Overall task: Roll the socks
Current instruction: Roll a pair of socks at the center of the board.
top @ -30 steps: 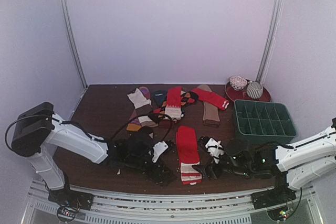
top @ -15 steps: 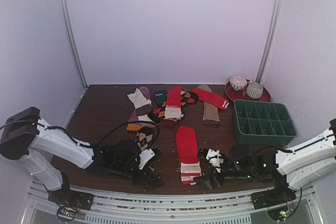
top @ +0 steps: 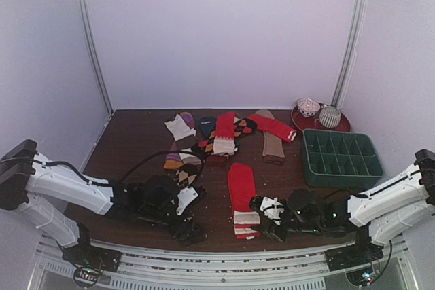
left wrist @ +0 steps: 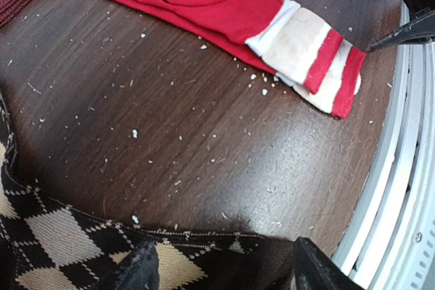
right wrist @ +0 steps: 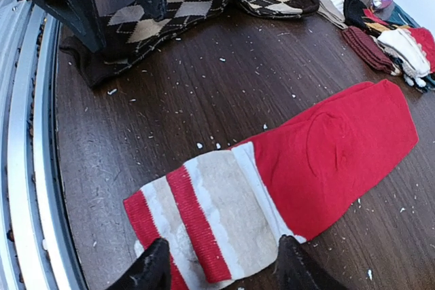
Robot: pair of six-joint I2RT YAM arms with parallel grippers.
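The red sock (top: pixel 242 188) lies flat near the table's front, its striped cuff (right wrist: pixel 204 219) toward the edge. My right gripper (right wrist: pixel 224 271) is low over that cuff, jaws apart, one fingertip at each side of the flat cloth. The dark brown argyle sock (left wrist: pixel 61 246) lies stretched to the left, also seen in the right wrist view (right wrist: pixel 204 1). My left gripper (left wrist: pixel 228 273) stands open over its dark end, the cloth lying loose between the fingers. From above, the left gripper (top: pixel 185 229) and right gripper (top: pixel 264 218) flank the red cuff.
A heap of other socks (top: pixel 216 134) lies at the back centre. A green compartment tray (top: pixel 342 157) stands on the right, behind it a red plate (top: pixel 319 121) with two rolled bundles. The metal rail (top: pixel 217 263) runs along the near edge. Lint dots the wood.
The left gripper has drawn back toward the near left and opened, leaving the argyle sock stretched on the table. The right gripper has slid left onto the red cuff and narrowed its jaws.
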